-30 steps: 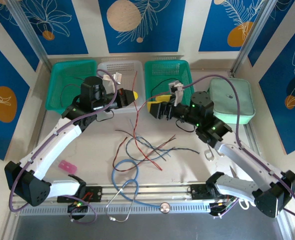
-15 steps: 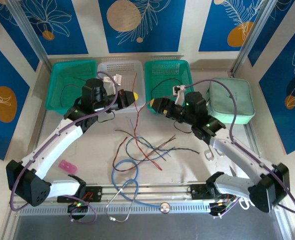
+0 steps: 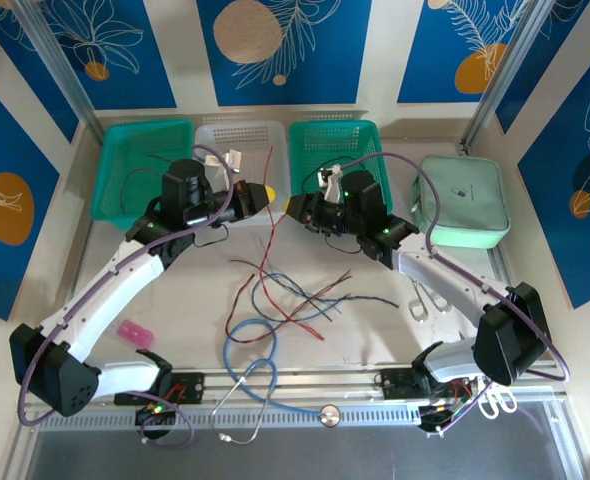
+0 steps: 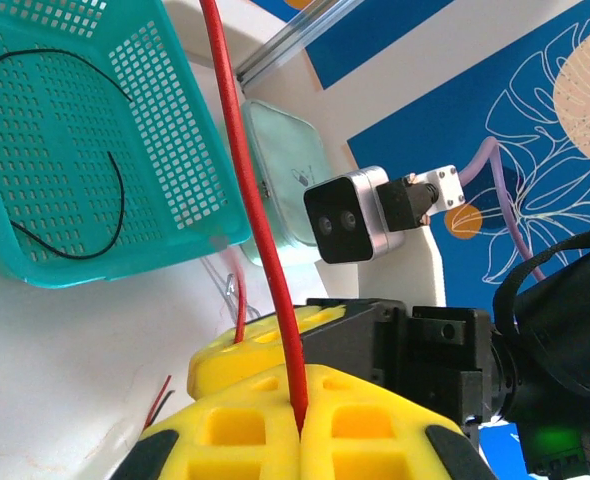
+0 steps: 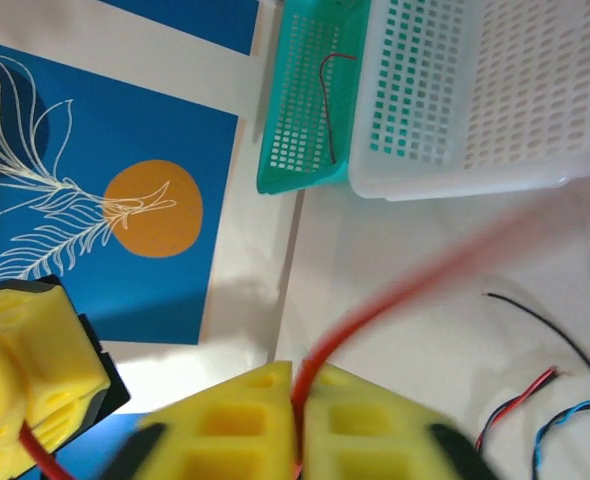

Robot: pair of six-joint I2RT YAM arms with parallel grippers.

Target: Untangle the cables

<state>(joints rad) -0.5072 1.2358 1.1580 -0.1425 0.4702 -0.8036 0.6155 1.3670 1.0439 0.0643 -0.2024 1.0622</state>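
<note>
The cables [image 3: 295, 295] lie as a loose tangle of red, black and blue-grey wires on the white table. One red cable [image 3: 269, 235] rises from the tangle toward the white basket [image 3: 237, 138]. My left gripper [image 3: 267, 192] is shut on this red cable [image 4: 260, 220], which runs out between its yellow fingers [image 4: 245, 425]. My right gripper [image 3: 295, 207] hangs just right of the left one, tip to tip, also shut on the red cable [image 5: 375, 300]. In the right wrist view the cable is blurred above the right gripper [image 5: 297, 385].
Three baskets stand along the back: teal [image 3: 140, 165] with a red wire, white, and teal [image 3: 335, 150] with a black wire. A green pouch [image 3: 462, 200] lies at right. A light-blue stethoscope [image 3: 250, 345] lies near the front rail, a pink item [image 3: 133, 331] at left.
My right gripper has swung left from over the right teal basket to beside the left gripper and has shut on the red cable. The left arm has held still.
</note>
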